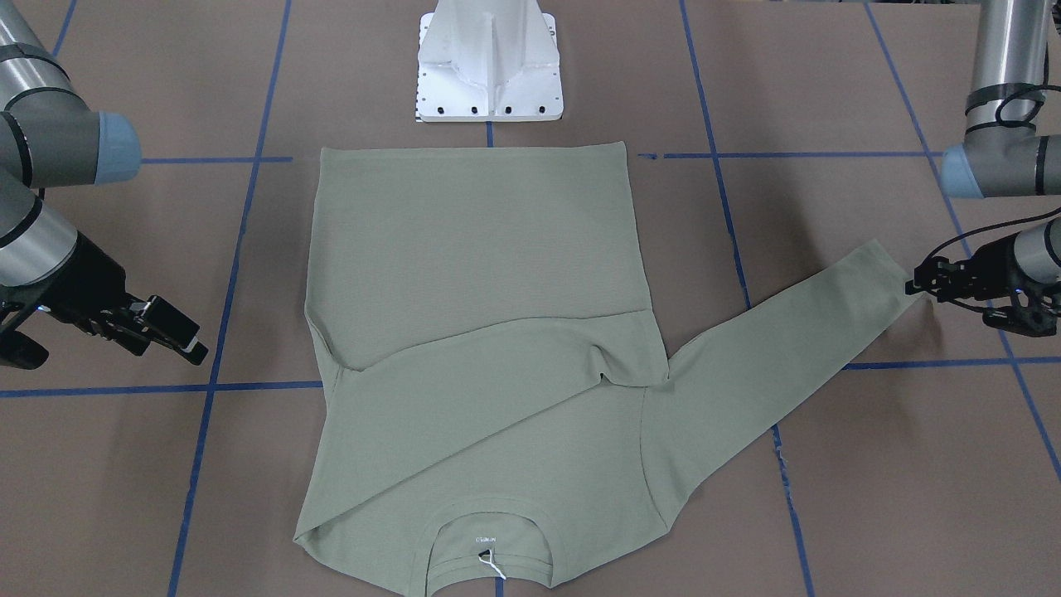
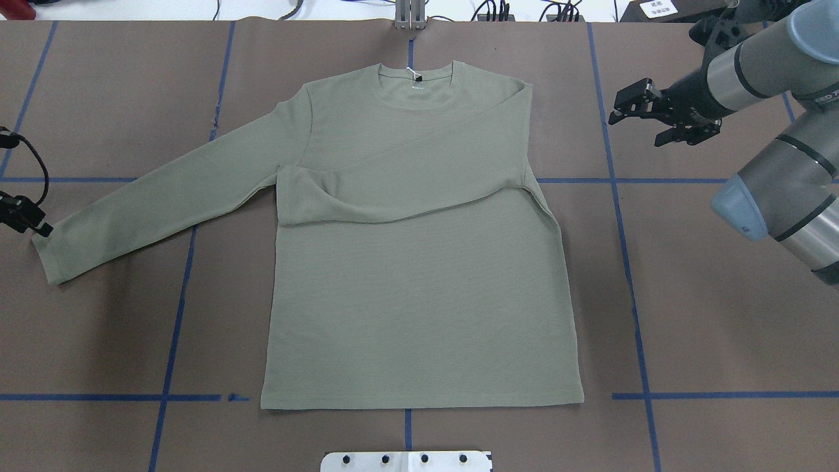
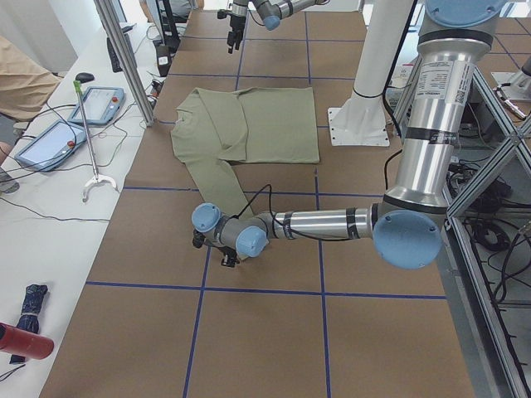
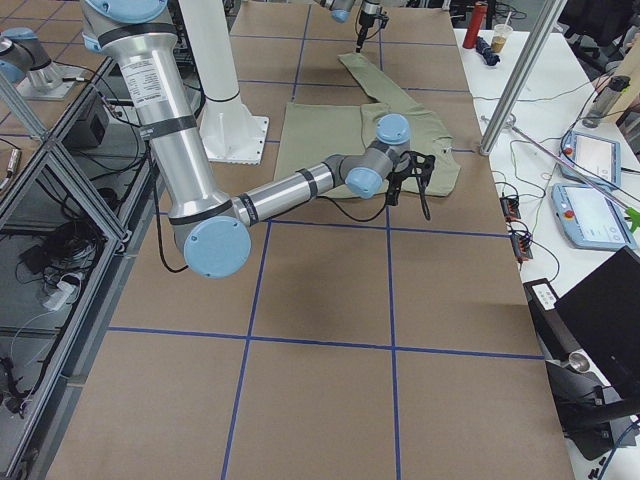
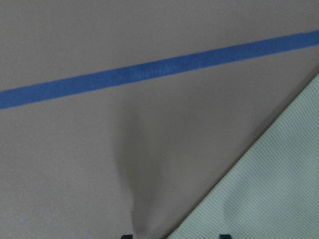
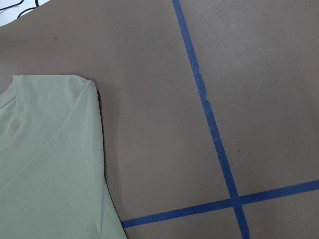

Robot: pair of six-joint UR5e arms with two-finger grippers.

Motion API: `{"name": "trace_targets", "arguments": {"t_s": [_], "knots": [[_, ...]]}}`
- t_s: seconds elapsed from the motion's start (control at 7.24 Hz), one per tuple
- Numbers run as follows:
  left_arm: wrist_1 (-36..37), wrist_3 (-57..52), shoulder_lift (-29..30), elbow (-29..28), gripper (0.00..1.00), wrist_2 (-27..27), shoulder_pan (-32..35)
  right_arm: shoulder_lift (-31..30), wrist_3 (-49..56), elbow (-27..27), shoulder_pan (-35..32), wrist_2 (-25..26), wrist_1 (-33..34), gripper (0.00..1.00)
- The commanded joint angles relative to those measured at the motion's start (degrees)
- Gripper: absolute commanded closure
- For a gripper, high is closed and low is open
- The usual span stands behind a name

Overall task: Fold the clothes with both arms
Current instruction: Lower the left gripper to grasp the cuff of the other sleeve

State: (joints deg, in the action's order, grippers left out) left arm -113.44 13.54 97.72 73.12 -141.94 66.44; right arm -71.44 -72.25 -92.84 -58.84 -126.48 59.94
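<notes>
Shirt (image 2: 419, 295) lies flat mid-bench (image 2: 688, 328), one sleeve (image 2: 406, 190) folded across its chest. Left fingers (image 1: 927, 280) stand apart at the outstretched cuff (image 2: 49, 259); right fingers (image 2: 630, 101) spread wide, empty, near the shoulder.

Sage-green shirt (image 2: 419, 295) – plain, perhaps finely ribbed; brown table (image 2: 721, 314) – blue tape grid (image 2: 721, 395)

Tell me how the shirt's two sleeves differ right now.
The right sleeve is folded across the chest and lies on the shirt body; the left sleeve stretches out flat on the table. The right sleeve's cuff ends over the torso, away from the right gripper; the left sleeve's cuff lies right by the left gripper. Both are the same sage-green knit.
</notes>
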Motion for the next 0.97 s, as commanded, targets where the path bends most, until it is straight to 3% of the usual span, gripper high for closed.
{"name": "trace_targets", "arguments": {"t_s": [0.0,0.14,0.28,0.41,0.69,0.83], "knots": [[0.06,-0.01,-0.07,-0.17,0.47,0.00,-1.05,0.25,0.00,0.02,-0.04,0.00,0.09,0.00],[-0.03,-0.01,-0.07,-0.43,0.49,0.00,-1.14,0.33,0.00,-0.06,-0.04,0.00,0.09,0.00],[-0.03,0.08,-0.07,-0.34,0.66,-0.09,-1.05,0.42,-0.09,0.02,0.05,0.09,0.09,0.00],[0.32,0.08,0.02,0.01,1.00,-0.09,-1.05,0.42,-0.09,-0.06,0.05,0.35,0.18,0.00],[0.23,0.08,-0.07,2.28,1.00,-0.18,-0.97,0.51,-0.09,0.02,0.13,0.79,0.18,0.00],[1.63,0.17,-0.51,5.86,1.00,-3.14,-0.97,0.34,-0.09,0.20,0.05,0.79,0.26,0.00]]}}
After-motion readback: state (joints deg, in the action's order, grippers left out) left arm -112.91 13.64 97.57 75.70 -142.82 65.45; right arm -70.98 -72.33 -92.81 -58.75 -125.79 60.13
